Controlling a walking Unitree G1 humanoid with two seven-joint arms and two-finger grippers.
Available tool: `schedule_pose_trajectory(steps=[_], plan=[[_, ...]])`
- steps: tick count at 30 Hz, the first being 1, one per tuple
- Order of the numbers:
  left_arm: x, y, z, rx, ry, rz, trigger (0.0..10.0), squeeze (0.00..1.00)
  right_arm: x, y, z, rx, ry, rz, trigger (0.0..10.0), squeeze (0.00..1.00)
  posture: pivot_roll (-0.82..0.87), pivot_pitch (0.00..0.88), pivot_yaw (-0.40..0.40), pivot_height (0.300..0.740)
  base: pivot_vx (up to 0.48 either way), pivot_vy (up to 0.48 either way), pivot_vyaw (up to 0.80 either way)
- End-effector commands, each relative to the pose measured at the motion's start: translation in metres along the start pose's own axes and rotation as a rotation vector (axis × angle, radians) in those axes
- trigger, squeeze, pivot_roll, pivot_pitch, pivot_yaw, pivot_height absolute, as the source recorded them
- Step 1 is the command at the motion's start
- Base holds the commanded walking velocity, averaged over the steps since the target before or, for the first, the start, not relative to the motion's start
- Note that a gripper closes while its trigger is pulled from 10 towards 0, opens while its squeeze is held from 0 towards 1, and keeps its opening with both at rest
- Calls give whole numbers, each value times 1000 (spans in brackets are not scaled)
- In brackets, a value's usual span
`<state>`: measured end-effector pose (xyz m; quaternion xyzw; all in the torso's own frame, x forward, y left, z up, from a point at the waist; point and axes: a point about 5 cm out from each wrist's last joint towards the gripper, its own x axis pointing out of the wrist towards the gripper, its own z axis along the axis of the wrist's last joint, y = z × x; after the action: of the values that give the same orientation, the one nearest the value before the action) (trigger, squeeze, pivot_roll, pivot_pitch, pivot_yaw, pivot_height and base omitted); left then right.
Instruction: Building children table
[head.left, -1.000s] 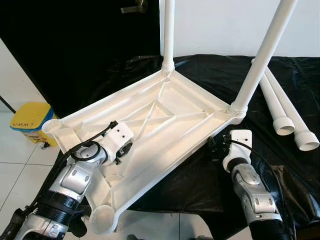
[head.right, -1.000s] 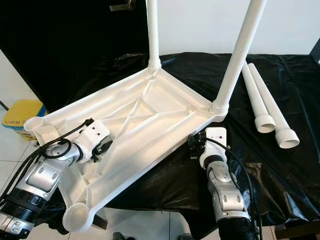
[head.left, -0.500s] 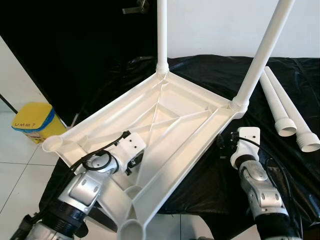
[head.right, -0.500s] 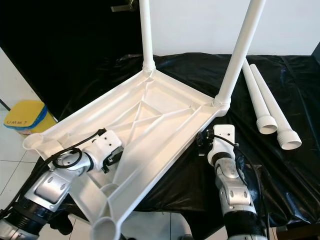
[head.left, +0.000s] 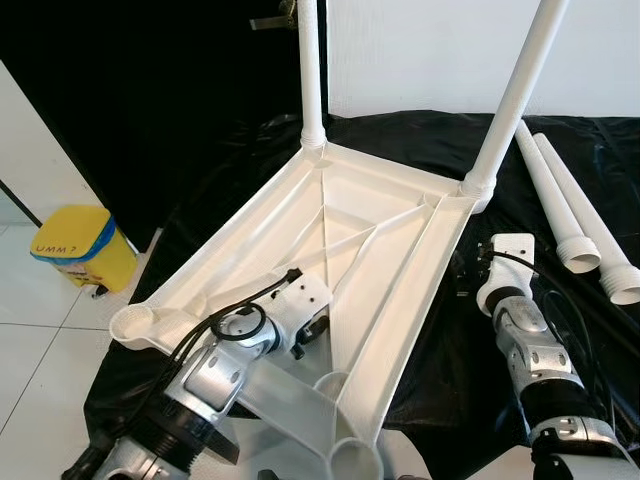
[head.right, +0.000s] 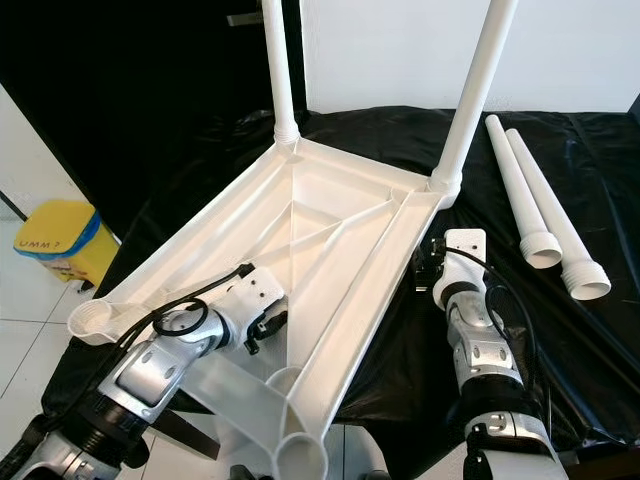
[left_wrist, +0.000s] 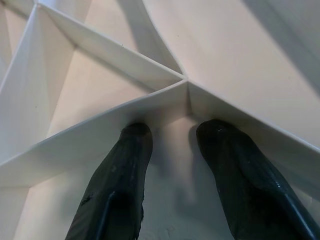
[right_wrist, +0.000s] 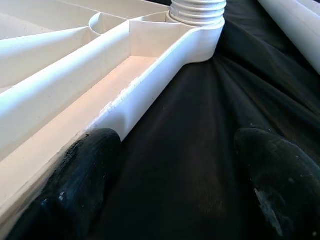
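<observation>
A white plastic children's tabletop lies upside down, ribbed underside up, on a desk draped in glossy black plastic sheet; its near end overhangs the desk edge. Two white plastic tube legs are screwed upright into its far corners, one at the far left and one at the far right. Two more loose white tube legs lie side by side on the sheet, well to the right of the tabletop.

The left claw sits inside the near part of the underside, its two black fingers spread, tips pressed against a rib where several ribs meet. The right claw is just beside the tabletop's right rim, its fingers spread wide, one touching the rim, the other over the sheet.

A yellow lidded bin stands on the tiled floor to the left.
</observation>
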<state>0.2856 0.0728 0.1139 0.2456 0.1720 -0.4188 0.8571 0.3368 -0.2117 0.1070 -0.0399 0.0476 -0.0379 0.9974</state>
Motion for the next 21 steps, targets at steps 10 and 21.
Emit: schedule_pose_trajectory(steps=[10,21], plan=[[-8,3,25,2,-124,-78,10000,0,-3,8,-4,-28,-16,4,10000,0,-178,81,41,740,0,0,0],[-35,32,26,63,-233,92,10000,0,-20,-4,-3,-48,-79,-49,10000,0,-181,76,44,740,0,0,0]])
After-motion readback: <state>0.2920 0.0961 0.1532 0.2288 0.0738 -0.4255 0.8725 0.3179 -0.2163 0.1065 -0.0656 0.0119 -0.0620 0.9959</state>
